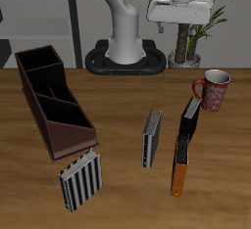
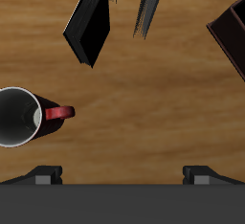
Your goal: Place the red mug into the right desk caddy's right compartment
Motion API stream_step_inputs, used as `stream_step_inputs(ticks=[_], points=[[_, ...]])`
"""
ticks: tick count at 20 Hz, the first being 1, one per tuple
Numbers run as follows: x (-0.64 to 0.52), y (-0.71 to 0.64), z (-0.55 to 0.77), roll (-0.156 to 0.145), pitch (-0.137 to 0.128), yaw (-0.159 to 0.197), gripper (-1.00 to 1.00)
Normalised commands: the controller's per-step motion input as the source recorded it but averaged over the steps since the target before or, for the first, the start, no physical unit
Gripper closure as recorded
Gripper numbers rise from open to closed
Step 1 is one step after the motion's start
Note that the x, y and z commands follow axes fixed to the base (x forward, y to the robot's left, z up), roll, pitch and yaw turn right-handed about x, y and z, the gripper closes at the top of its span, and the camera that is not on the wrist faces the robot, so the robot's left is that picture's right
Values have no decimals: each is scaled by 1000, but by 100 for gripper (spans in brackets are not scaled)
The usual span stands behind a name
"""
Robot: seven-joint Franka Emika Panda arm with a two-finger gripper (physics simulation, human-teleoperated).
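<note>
A table [image 1: 118, 106] of warm brown wood with visible grain and a matt finish. The red mug [image 1: 213, 90] looks like glazed ceramic, speckled outside, smooth white inside. The right desk caddy [image 1: 51, 101] has a dark brown, matt surface. A small grey book [image 1: 79, 180] is ribbed, metallic-looking.

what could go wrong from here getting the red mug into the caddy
The gripper hangs high, off to one side of the small red speckled mug, so a badly centred descent could tip it. The long dark brown desk caddy lies across the table, and carrying low might clip the upright dark book between them.
</note>
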Motion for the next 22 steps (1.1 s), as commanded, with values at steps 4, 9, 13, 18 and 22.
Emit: stream_step_inputs(ticks=[4, 9, 13, 18, 22], points=[[49, 399, -12, -34, 12, 27, -100], [53, 387, 27, -29, -11, 22, -100], [-14, 286, 0, 20, -15, 21, -100], [-83, 379, -11, 75, -20, 21, -100], [-29, 203, -59, 19, 2, -2, -100]])
